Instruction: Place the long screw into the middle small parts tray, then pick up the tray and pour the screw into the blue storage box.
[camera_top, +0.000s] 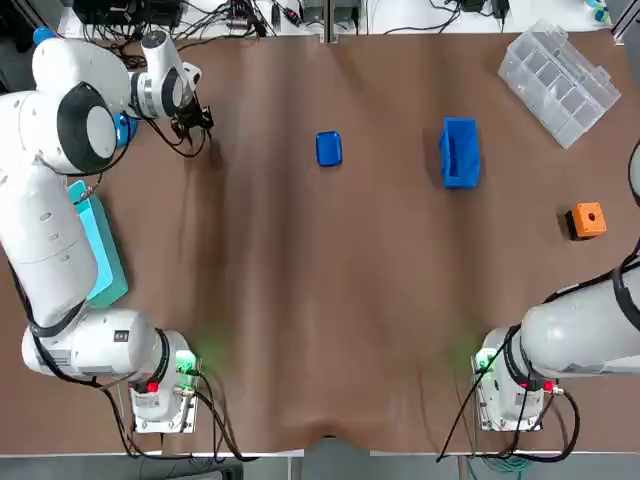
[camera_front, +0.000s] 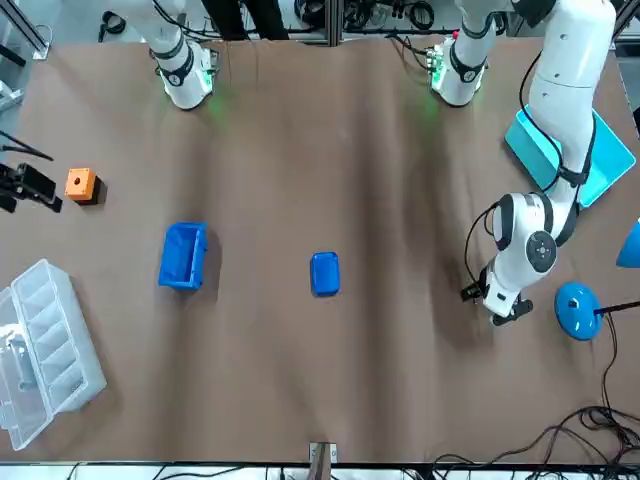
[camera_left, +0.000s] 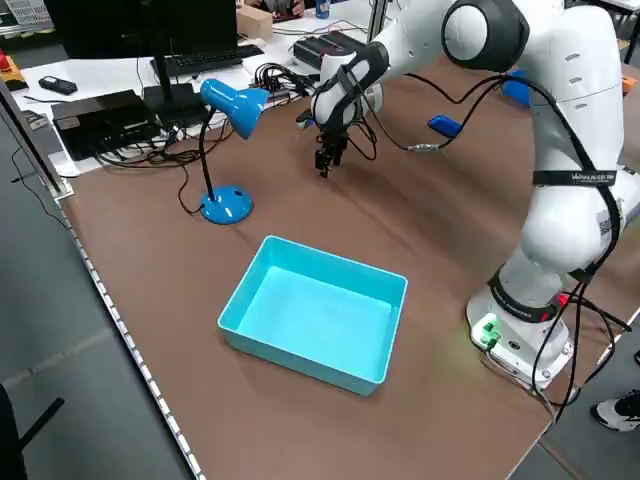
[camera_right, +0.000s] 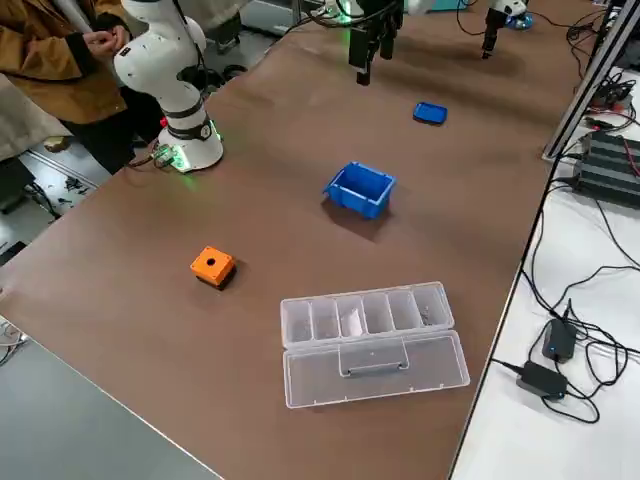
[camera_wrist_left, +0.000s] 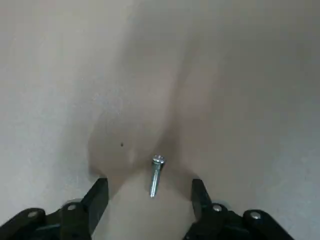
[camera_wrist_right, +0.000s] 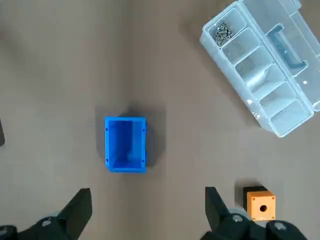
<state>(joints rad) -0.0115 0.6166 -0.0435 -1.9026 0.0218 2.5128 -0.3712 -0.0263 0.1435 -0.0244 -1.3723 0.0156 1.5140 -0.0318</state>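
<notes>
The left gripper (camera_wrist_left: 149, 185) is reaching down close to the table, its fingers spread moderately wide and holding nothing. The screw (camera_wrist_left: 156, 176) is lying flat on the table right between the two fingertips, with its head pointing away from the wrist; it is not clear whether either finger is touching it. Just beside this gripper, on its outer side, a blue desk lamp (camera_left: 228, 104) is standing. Back toward the arm's own base, a teal bin (camera_top: 105, 262) is sitting. Well apart from the gripper, toward the robot's right, the small blue tray (camera_top: 328, 148) is resting empty, and the blue box (camera_top: 459, 152) is sitting beyond it.

The right gripper (camera_wrist_right: 147, 196) is hanging high over the table, fingers wide and empty. The blue box is showing below it, with an orange block (camera_wrist_right: 259, 203) close to one finger and a clear compartment case (camera_wrist_right: 265, 65) farther out.
</notes>
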